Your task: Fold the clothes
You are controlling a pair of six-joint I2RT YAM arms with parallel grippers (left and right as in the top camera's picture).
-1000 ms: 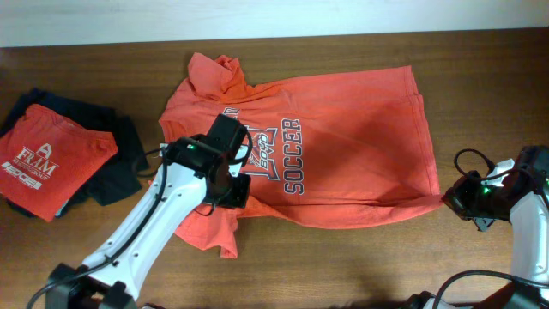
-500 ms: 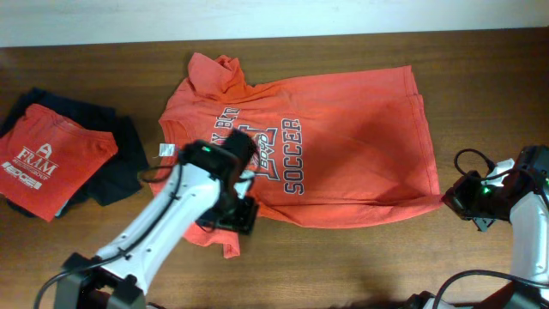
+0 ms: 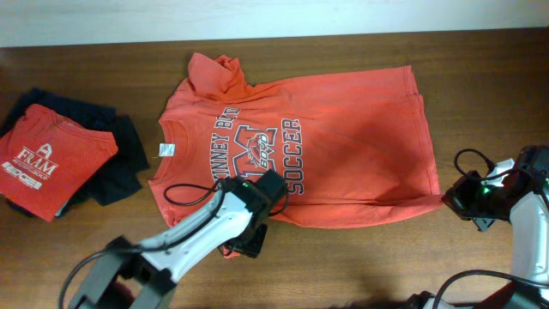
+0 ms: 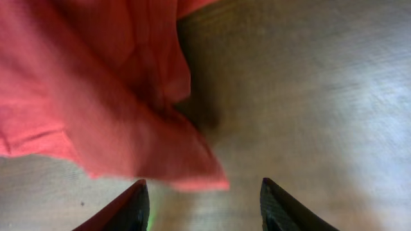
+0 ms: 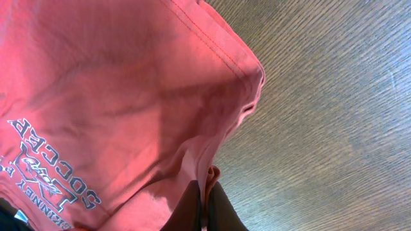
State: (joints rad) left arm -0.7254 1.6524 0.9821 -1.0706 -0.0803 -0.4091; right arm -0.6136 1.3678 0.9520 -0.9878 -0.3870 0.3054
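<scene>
one garment takes up the middle of the table (image 3: 360, 257): the orange-red t-shirt (image 3: 343, 137) lies spread out, print up, collar toward your left and hem toward your right. its body is not yet doubled over, so i judge you to be at the first fold. off at the left edge sit the folded red shirt (image 3: 51, 159) and the dark garment (image 3: 120, 167) under it, close beside the work. your left gripper (image 4: 203, 183) hangs by the near-left sleeve (image 4: 128, 141) with its jaws about half apart and nothing between them; the rumpled cloth lies just ahead of the fingertips. your right gripper (image 5: 205, 192) is closed tight on the near hem corner (image 3: 433, 199), with cloth pinched between its fingers. next you will likely need the left jaws around that sleeve edge, so both near points can lift together.
</scene>
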